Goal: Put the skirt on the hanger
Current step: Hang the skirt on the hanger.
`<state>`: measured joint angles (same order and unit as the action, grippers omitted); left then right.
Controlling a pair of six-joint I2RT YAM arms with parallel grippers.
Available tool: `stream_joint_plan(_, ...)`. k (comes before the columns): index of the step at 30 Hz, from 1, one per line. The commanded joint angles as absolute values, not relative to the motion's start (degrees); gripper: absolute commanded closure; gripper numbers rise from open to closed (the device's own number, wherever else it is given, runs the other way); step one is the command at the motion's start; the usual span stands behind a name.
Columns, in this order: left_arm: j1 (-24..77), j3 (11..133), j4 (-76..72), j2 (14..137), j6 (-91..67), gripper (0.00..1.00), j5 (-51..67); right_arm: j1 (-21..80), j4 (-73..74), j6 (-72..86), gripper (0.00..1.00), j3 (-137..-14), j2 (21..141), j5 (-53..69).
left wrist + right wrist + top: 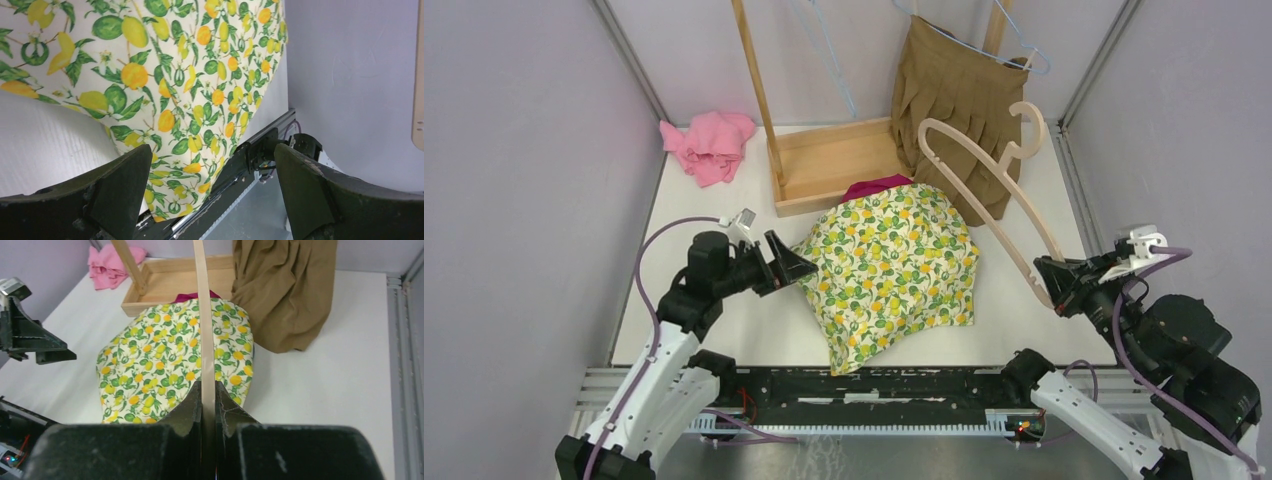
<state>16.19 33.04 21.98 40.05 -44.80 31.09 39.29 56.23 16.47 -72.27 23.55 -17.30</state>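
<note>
- Skirt (889,265), the lemon-print one, lies spread out mid-table (744,320).
- Left gripper (799,265): fingers wide apart, nothing in them, right at the skirt's left edge.
- Right gripper (208,390): clamped tight on one end of the wooden hanger (202,315), off the skirt's right side.

Pale lilac walls (514,150) close in three sides of a white table (724,320), with grey metal posts (629,55) running up the two far corners. A wooden rack (759,90) rises from its tray base (834,160) at the back of the table, under soft, even light. A slotted metal rail (654,382) lines the near edge.
</note>
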Motion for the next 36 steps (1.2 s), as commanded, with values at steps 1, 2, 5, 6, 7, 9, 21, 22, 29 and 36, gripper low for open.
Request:
stream_joint_plan(1, 15.9, 30.3, 20.2, 38.3, -43.3, 0.01, 28.8, 39.5, 58.2, 17.3, 0.99, -72.1, 24.9, -24.7)
stream_joint_plan(2, 15.9, 29.6, 19.8, 38.3, -43.9, 0.01, 28.8, 39.5, 58.7, 17.4, 0.99, -71.7, 25.1, -25.6)
stream_joint_plan(5, 16.5, 27.1, 17.2, 39.1, -45.5, 0.01, 29.7, 39.5, 60.0, 18.0, 0.99, -70.1, 25.6, -26.9)
stream_joint_plan(6, 17.0, 26.8, 16.7, 39.8, -45.7, 0.01, 29.5, 39.5, 60.1, 18.3, 0.99, -69.3, 25.5, -27.3)
stream_joint_plan(7, 18.5, 26.7, 16.5, 40.7, -45.7, 0.01, 28.9, 39.6, 60.2, 18.5, 0.99, -68.7, 25.1, -27.8)
stream_joint_plan(9, 22.4, 27.8, 16.6, 42.7, -45.0, 0.01, 25.6, 39.5, 60.4, 19.1, 0.99, -67.5, 24.4, -29.0)
stream_joint_plan(21, 39.2, 34.3, 28.4, 43.9, -43.4, 0.01, 8.3, 39.6, 68.1, 21.5, 0.99, -70.0, 26.7, -33.9)
stream_joint_plan(22, 39.5, 34.3, 29.2, 43.4, -43.8, 0.01, 8.3, 39.6, 68.4, 21.6, 0.99, -70.0, 27.0, -34.0)
stream_joint_plan(29, 41.6, 30.1, 28.7, 42.9, -47.8, 0.01, 10.7, 39.6, 68.3, 22.1, 0.99, -70.2, 29.2, -32.5)
stream_joint_plan(36, 41.6, 23.2, 21.7, 42.9, -54.7, 0.01, 10.6, 39.6, 67.4, 21.9, 0.99, -71.3, 29.4, -31.7)
